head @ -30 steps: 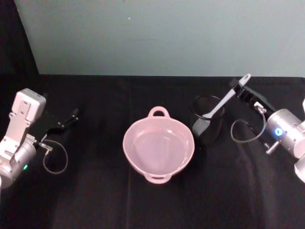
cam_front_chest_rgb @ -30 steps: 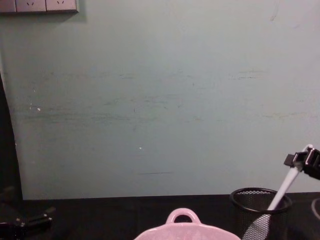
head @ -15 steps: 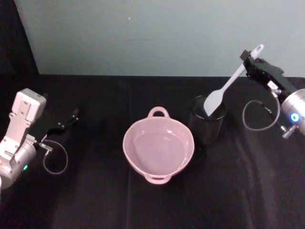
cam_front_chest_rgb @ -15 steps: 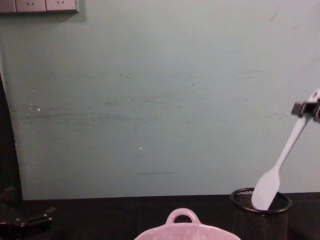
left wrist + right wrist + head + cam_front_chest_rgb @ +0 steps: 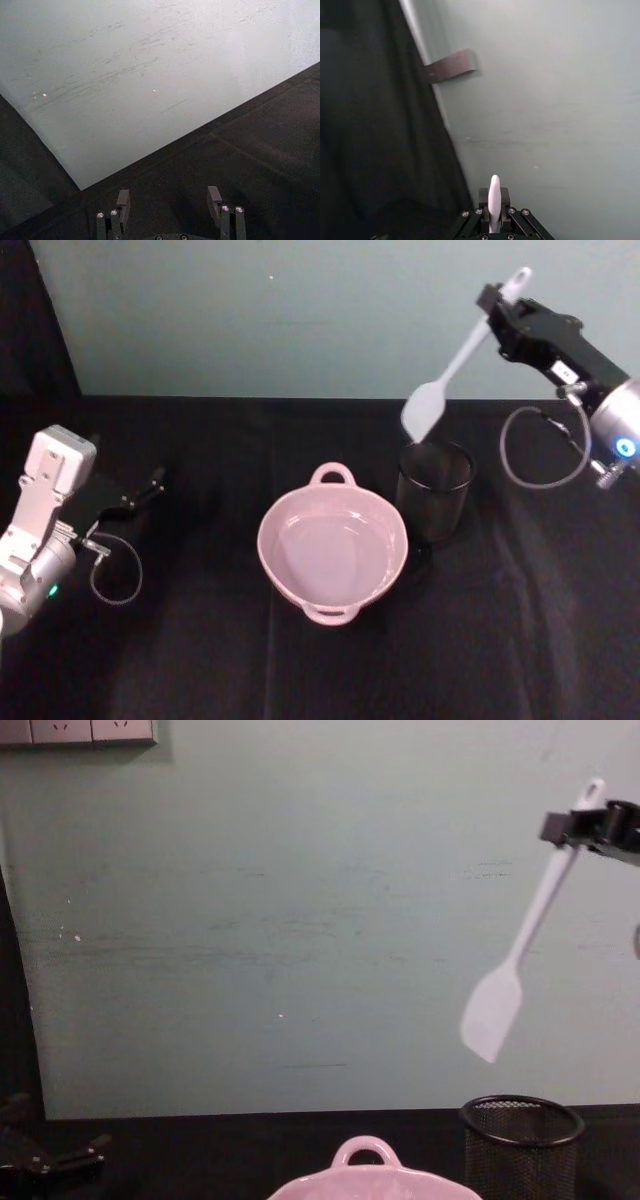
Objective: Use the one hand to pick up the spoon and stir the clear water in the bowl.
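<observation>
My right gripper [image 5: 497,308] is high at the back right, shut on the upper handle of the pale spoon [image 5: 458,358]. The spoon hangs slanted, its flat blade [image 5: 492,1010] in the air above the black mesh cup [image 5: 435,490] and clear of its rim. In the right wrist view the handle end [image 5: 493,197] stands between the shut fingers. The pink bowl [image 5: 268,525] with clear water sits mid-table, left of the cup and below the blade's height. My left gripper [image 5: 150,485] rests open near the table's left edge, holding nothing [image 5: 168,200].
A black cloth covers the table and a pale green wall stands close behind it. The mesh cup [image 5: 522,1140] stands right beside the bowl [image 5: 365,1155]. A grey cable loops under the right wrist [image 5: 535,455]. Wall sockets [image 5: 78,730] sit at the upper left.
The right gripper has risen and shifted slightly left, lifting the spoon out of the mesh cup until its blade hangs clear above the rim. The left arm has not moved.
</observation>
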